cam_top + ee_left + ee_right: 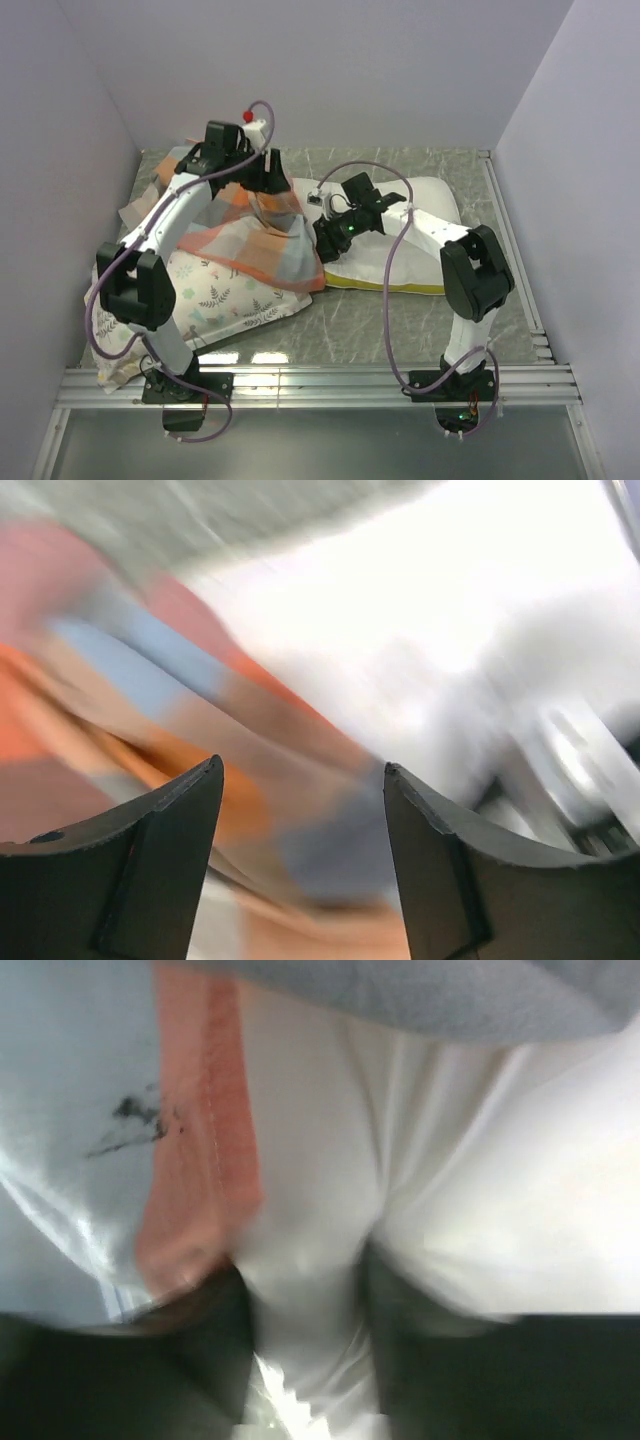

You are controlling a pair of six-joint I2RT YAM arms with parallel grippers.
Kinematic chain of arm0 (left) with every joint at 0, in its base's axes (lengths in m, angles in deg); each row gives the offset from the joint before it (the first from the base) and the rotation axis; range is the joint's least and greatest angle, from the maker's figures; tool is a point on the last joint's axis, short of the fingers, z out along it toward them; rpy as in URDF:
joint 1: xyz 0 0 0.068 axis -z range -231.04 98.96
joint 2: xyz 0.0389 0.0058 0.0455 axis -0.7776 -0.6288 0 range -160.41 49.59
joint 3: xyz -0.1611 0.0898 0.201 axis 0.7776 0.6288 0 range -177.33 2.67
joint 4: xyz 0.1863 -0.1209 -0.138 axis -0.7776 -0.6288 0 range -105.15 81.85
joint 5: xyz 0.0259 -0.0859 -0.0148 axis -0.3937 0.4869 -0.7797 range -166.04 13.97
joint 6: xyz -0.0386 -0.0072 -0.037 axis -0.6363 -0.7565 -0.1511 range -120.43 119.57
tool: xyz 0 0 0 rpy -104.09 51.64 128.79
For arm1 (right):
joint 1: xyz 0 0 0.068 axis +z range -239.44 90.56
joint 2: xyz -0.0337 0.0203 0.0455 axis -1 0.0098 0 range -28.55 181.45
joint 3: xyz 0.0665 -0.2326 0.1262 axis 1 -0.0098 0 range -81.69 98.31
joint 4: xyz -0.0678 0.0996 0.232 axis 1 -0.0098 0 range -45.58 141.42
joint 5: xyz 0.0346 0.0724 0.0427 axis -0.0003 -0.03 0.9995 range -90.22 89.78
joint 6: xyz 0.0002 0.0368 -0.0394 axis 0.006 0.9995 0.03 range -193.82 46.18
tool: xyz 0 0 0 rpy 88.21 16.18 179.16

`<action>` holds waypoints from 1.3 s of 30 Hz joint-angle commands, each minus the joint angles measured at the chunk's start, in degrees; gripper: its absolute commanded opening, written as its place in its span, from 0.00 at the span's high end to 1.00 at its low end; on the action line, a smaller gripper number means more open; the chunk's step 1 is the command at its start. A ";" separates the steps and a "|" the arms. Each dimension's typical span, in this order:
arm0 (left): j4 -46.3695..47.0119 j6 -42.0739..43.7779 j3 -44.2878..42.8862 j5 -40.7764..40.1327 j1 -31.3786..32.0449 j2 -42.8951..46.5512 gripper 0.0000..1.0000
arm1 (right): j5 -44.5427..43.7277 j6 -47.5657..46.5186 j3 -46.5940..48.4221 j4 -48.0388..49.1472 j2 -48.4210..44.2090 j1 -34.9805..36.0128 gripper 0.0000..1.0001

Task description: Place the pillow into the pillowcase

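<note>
The checked pillowcase [262, 235] lies bunched at centre left, partly over a flower-printed pillow. The cream-white pillow [425, 225] with its yellow band [385, 284] lies to the right, its left end against the pillowcase. My left gripper [272, 180] hovers over the pillowcase's far edge. In the blurred left wrist view it [302, 765] is open, with checked cloth [150, 710] below and nothing gripped. My right gripper [325, 238] is at the pillow's left end. Its fingers [303, 1270] stand apart with a fold of white pillow cloth [480, 1190] bulging between them, beside an orange pillowcase hem [200, 1160].
The flower-printed white pillow [235, 298] lies under the pillowcase at the near left. Pale lilac-grey walls close in on the left, back and right. A metal rail [320, 380] runs along the table's near edge, and another down the right side [515, 250].
</note>
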 commanded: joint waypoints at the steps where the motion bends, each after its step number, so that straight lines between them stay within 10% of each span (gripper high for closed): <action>1: 4.98 -1.42 -8.53 -14.71 0.24 -5.56 0.29 | -4.33 -1.40 0.68 -3.09 -5.53 0.75 0.41; 11: 0.40 2.80 -32.27 -22.55 2.01 -26.67 0.30 | -26.32 -2.98 14.11 -10.92 -5.98 -6.62 0.29; 29: 11.55 0.17 -31.40 -19.92 2.98 -31.77 0.27 | -37.48 2.46 49.80 -7.50 25.82 -12.44 0.16; 37: 13.59 -2.55 -29.11 -19.57 2.45 -33.26 0.25 | -27.48 3.62 50.14 -4.31 31.18 -11.82 0.05; 39: 11.65 -3.08 -30.25 -19.30 2.36 -34.49 0.25 | -20.57 2.48 52.18 -9.66 32.60 -11.56 0.24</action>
